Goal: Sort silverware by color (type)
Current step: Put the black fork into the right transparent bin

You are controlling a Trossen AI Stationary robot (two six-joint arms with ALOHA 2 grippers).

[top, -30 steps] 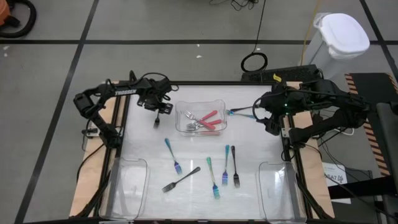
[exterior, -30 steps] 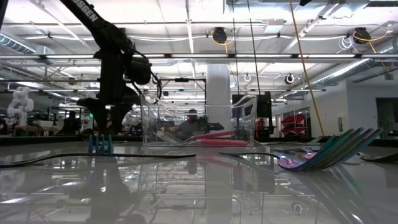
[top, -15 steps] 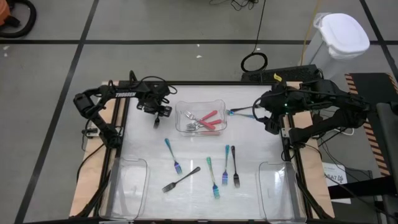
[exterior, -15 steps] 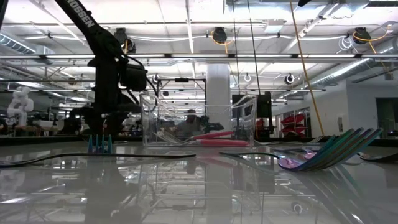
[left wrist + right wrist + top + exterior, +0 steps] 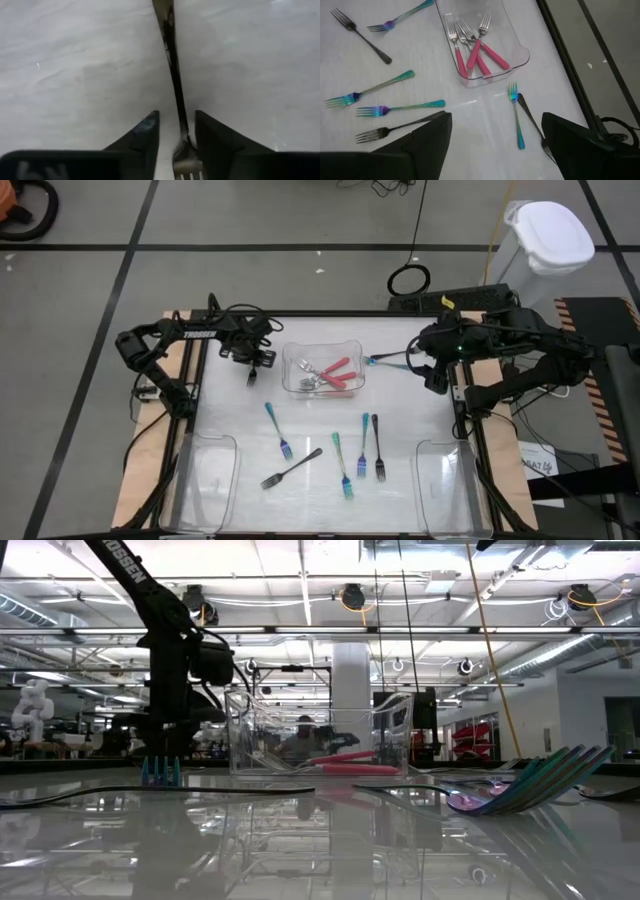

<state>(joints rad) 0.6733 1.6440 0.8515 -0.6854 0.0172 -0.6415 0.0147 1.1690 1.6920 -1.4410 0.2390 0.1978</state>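
Your left gripper [image 5: 176, 145] is narrowing its jaws since a moment ago around a dark fork [image 5: 172, 75]; grasp beginning. Right gripper [image 5: 492, 140] is waiting open.

Pink-handled forks [image 5: 345, 762] in clear tray [image 5: 318, 730] (arm [image 5: 170, 650] beside).

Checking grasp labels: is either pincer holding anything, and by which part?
Nothing is gripped yet. The left pincer straddles the neck of a dark fork near its tines, with gaps on both sides. The right pincer is open and empty.
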